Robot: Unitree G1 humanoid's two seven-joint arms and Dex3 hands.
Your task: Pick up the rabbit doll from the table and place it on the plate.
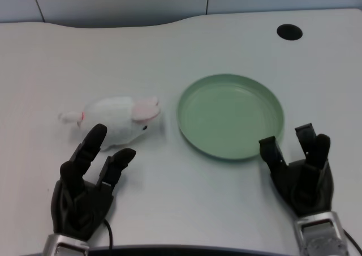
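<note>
left hand (85, 182) spread wide, holding nothing, fingertips just short of the rabbit doll (116, 119) | doll lies on the table left of the green plate (231, 115), near its rim | we reckon a shallow grab just shoves the plush away or snags only an ear

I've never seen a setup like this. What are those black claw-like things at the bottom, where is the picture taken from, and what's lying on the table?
Those are the two hands of a humanoid robot, on silver forearms. The single picture comes from a camera on its head or chest, looking down at a white table, so you see roughly what the robot sees. Its left hand is open and holds nothing; its fingers reach toward a white rabbit doll lying on its side just beyond them. To the doll's right sits an empty green plate, where the doll should go. The right hand waits by the plate's near rim. A dark round hole marks the table's far corner.
</note>
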